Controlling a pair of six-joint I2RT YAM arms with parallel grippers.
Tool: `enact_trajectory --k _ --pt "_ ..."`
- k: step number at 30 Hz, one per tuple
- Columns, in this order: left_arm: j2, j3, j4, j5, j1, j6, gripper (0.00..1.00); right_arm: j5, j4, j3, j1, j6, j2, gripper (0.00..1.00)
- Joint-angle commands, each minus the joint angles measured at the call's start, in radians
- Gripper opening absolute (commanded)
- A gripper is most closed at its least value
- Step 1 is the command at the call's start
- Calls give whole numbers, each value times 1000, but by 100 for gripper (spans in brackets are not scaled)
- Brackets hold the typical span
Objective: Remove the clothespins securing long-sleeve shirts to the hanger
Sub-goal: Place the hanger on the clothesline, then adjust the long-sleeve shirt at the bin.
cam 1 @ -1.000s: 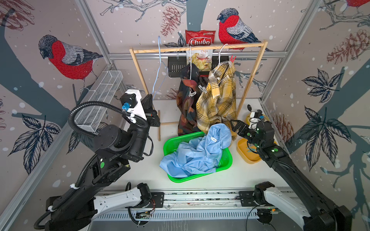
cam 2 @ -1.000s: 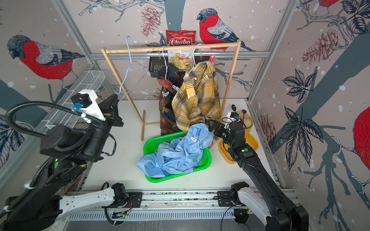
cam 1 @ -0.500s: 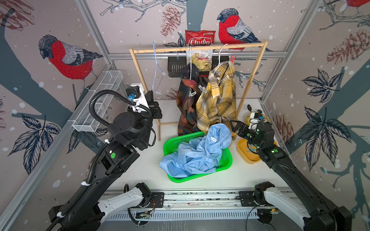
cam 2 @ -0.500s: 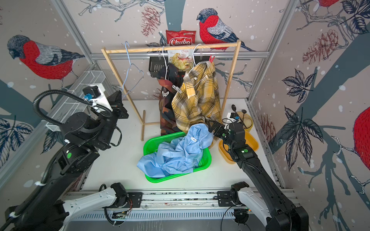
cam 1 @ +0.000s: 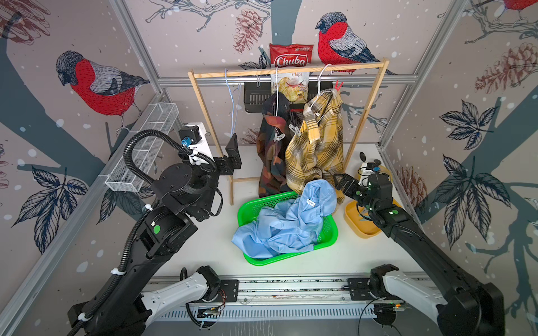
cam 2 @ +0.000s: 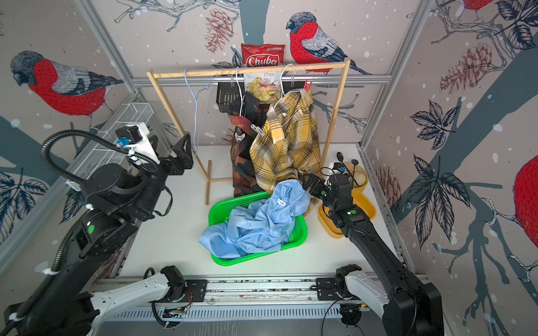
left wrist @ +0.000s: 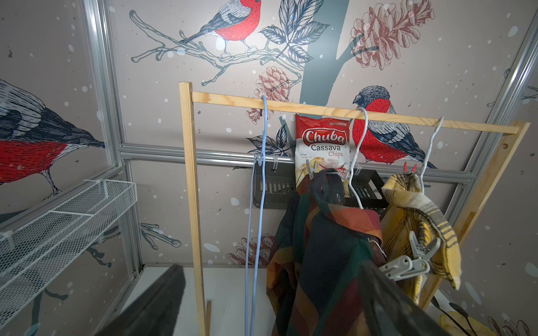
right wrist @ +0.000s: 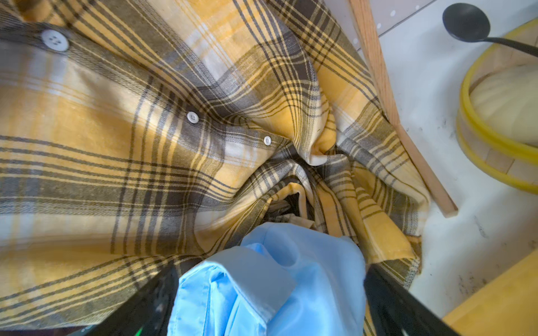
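clearly both stood wide open, left gripper [left wrist: 267, 273] empty, right gripper [right wrist: 270, 270] astride blue shirt [cam 1: 285, 221]; grabbing whitish clothespins [left wrist: 407, 261] could have snagged plaid shirt [cam 1: 317, 145], unhooking hanger [cam 1: 320, 81]

A plain light blue shirt [cam 1: 285, 224] fills a bright green basket [cam 1: 247, 208]. The yellow-and-white plaid shirt [cam 1: 317, 145] is crossed with dark brown lines and has white buttons. The dark check shirt [cam 1: 269, 157] mixes maroon, orange and deep green. One red clothespin [cam 1: 338, 85], whitish-grey clothespins [left wrist: 404, 266] — also a pale blue wire hanger [cam 1: 232, 110], a red-and-white chips bag [cam 1: 291, 58] and a mustard-yellow tray [cam 1: 364, 231].
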Motion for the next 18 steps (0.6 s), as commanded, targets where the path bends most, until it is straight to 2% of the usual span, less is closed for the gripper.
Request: enact_trajectory --k 1,6,12,15,18 --pt "-14 25 -52 1 1 -16 100 -35 6 8 -2 2 50 100" --pt "-39 70 -193 104 1 -39 100 -107 65 -26 -2 16 131 100" --pt "-77 100 -423 422 1 -118 99 -172 117 -37 17 18 212 99" --pt "-83 41 -513 532 1 -132 99 -203 141 -28 34 17 263 92" --pt "-108 -93 -521 591 1 -179 99 -243 179 -24 53 31 279 82"
